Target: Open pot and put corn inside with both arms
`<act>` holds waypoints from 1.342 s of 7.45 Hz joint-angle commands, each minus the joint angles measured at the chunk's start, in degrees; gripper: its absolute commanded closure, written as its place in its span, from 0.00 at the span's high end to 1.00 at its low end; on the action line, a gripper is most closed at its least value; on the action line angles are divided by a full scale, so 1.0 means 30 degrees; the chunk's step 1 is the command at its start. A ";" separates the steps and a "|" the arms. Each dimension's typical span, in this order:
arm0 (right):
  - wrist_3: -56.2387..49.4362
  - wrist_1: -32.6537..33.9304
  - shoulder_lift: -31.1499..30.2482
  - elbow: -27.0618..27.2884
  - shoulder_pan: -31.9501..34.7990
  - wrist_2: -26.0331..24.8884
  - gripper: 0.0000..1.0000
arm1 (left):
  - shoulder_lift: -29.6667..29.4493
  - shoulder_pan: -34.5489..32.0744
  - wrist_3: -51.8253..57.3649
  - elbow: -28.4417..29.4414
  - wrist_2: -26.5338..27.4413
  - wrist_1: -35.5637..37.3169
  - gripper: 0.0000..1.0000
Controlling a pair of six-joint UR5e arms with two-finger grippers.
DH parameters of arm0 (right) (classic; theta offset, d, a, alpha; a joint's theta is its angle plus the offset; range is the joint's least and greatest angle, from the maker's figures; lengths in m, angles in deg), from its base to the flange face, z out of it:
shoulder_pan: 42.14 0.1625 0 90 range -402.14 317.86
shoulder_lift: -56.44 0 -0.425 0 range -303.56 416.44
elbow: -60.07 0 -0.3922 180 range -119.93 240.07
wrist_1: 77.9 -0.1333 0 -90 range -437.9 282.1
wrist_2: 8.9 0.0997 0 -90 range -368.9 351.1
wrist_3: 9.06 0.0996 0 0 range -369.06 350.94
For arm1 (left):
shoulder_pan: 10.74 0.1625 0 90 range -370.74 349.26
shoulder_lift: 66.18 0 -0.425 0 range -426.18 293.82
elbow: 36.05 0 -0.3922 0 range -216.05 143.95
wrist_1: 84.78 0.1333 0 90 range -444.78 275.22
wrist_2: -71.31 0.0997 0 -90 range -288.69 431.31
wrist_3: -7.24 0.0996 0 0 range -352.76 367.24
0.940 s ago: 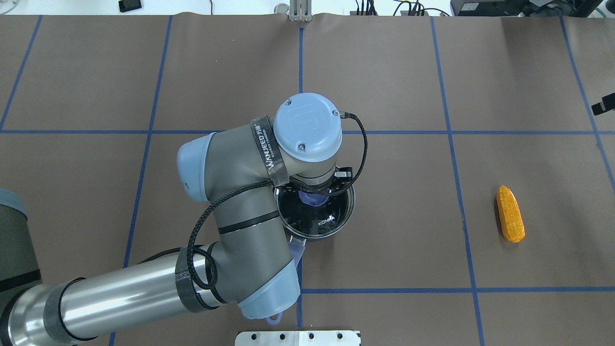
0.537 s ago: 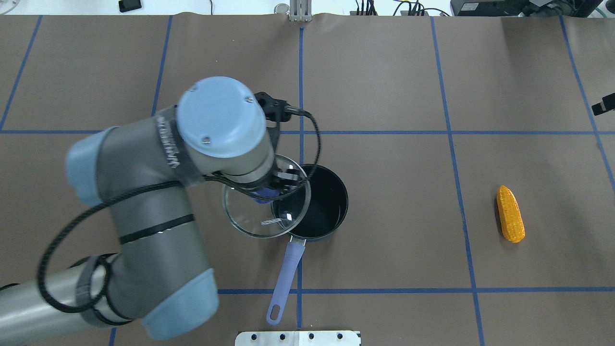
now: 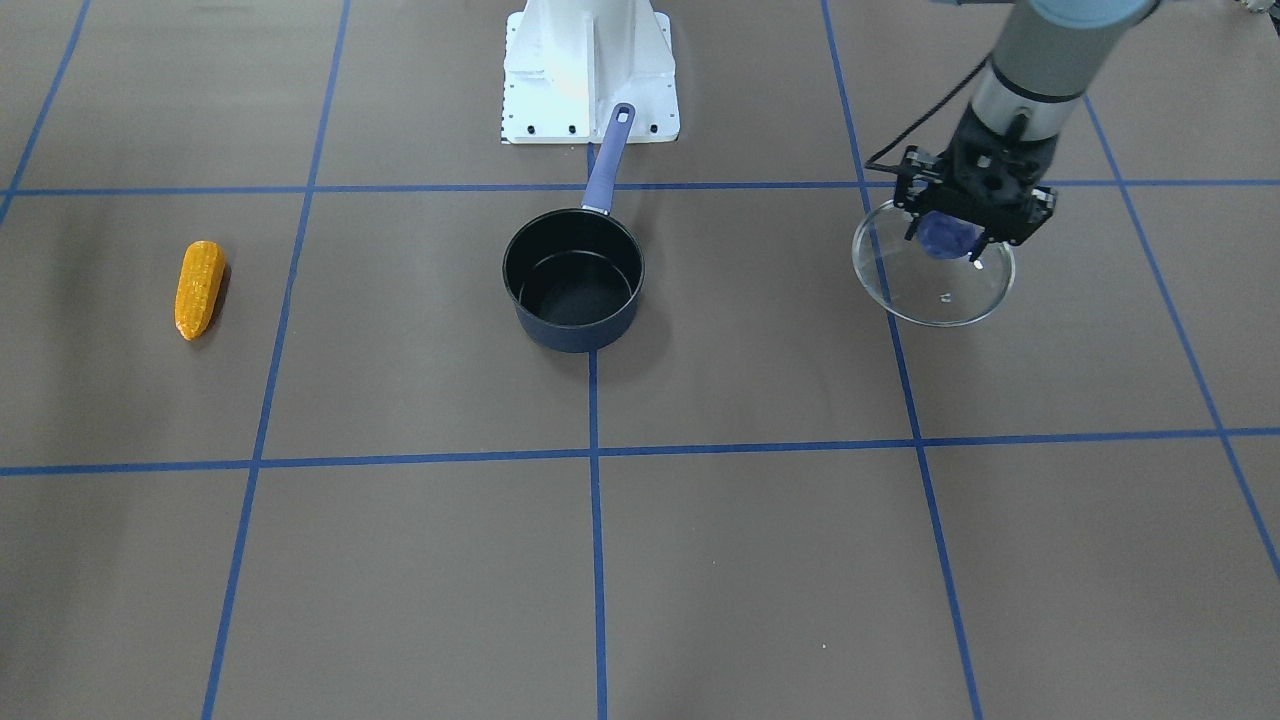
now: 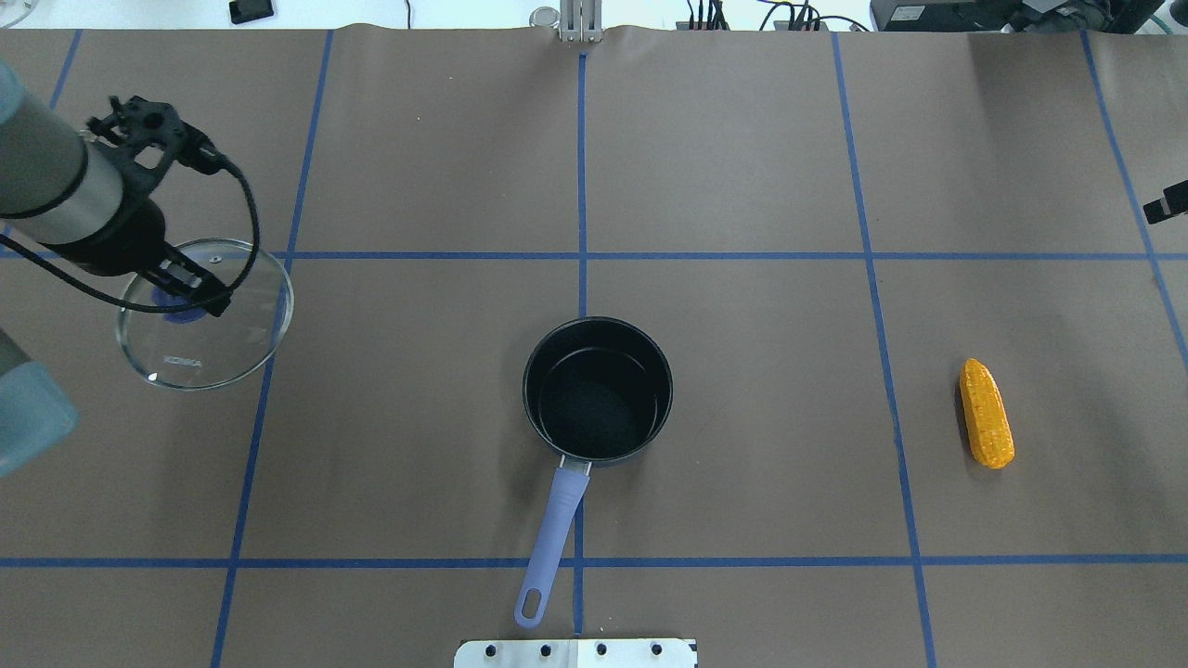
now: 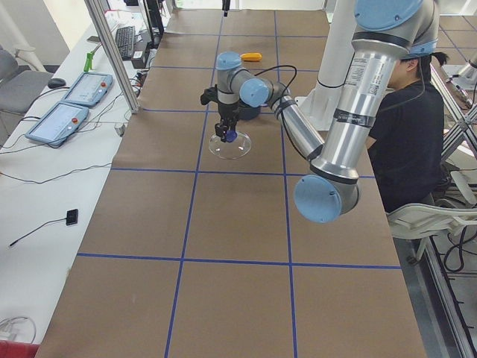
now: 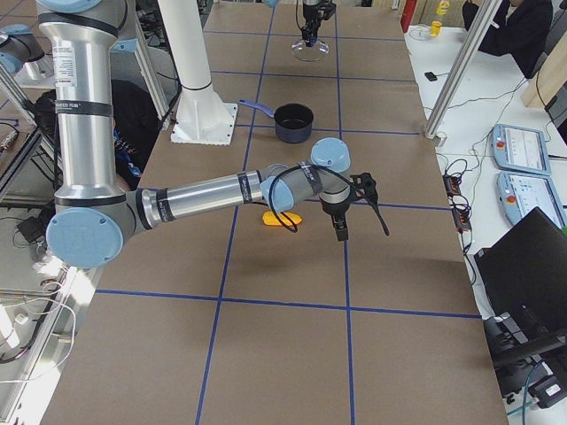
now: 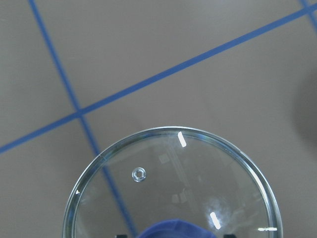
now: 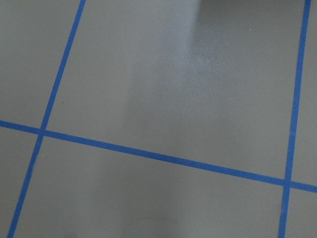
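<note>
Presently gripping the blue knob point(image 3: 945, 236) of the glass lid point(image 4: 209, 343) with the left jaws clenched on it, at the tip of the left arm point(image 4: 56, 190) reaching out over the robot's left part of the tabletop point(image 4: 742, 167). Holding that lid roughly level and well apart from the pot point(image 4: 599, 394), lifted clear of the brown surface. Leaving the pot standing upright and uncovered near the middle of the tabletop, black inside open to view, with the periwinkle handle point(image 4: 555, 533) pointing back toward the robot's base beside a blue tape line point(image 4: 582, 186). Leaving the corn point(image 4: 986, 413) lying flat on the robot's right side, well apart from the pot and out of any grasp. Hanging the right jaws pointed downward near the corn at the tip of the right arm point(image 6: 213, 195), open and empty. Showing brown surface and crossing blue tape through the right wrist camera.
</note>
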 commanded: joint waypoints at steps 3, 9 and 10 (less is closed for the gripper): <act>-0.0008 -0.0087 -0.0027 -0.0031 -0.0050 0.0010 1.00 | 0.5666 -0.1171 0.3252 0.4837 -0.1956 -1.1144 0.00; -0.0008 -0.0088 -0.0086 -0.0060 -0.0050 -0.0019 1.00 | 0.5614 -0.1025 0.3193 0.7432 -0.1693 -1.3491 0.33; -0.0008 -0.0088 -0.0086 -0.0089 -0.0079 -0.0019 1.00 | 0.5497 -0.1024 0.3193 0.7665 -0.1693 -1.3491 0.64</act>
